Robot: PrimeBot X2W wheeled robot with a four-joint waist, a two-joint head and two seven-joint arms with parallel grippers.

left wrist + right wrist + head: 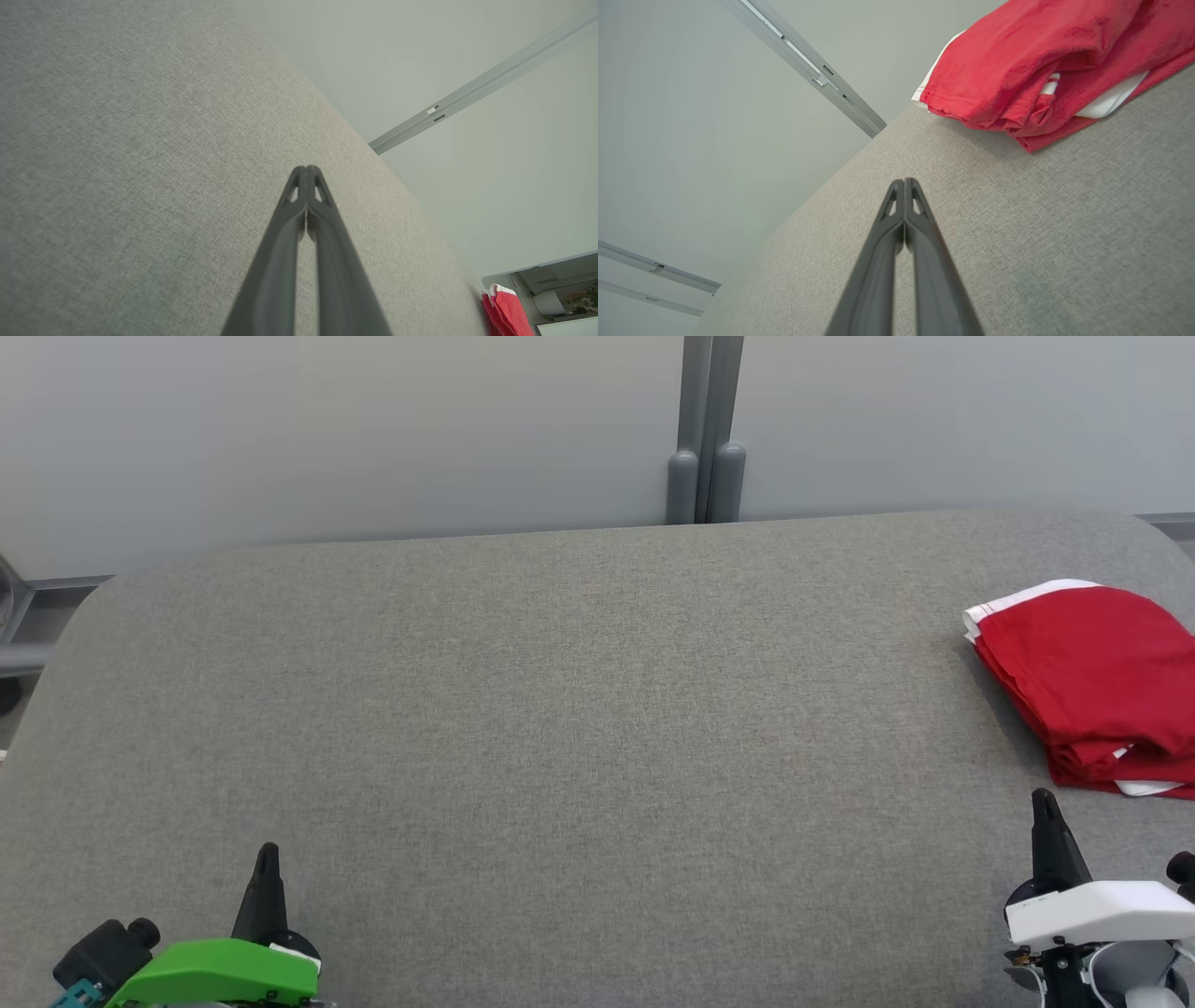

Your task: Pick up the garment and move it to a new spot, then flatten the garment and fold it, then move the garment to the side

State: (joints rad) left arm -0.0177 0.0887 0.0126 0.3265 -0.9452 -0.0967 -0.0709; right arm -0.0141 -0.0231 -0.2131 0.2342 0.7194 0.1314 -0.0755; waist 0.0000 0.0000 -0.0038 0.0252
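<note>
The garment (1092, 686) is red with white trim and lies folded in a thick stack at the far right of the grey table (560, 728). It also appears in the right wrist view, garment (1036, 70), and small at the lower right of the left wrist view, garment (507, 312). My right gripper (1044, 800) is shut and empty, a short way in front of the garment's near edge; its tips (904, 181) are pressed together. My left gripper (268, 851) rests at the lower left, shut and empty, tips (307, 169) closed over bare table.
A pale wall runs behind the table, with a grey post (707, 429) at the back centre. A metal frame (28, 616) stands off the table's left end. The table's rounded corners lie at far left and far right.
</note>
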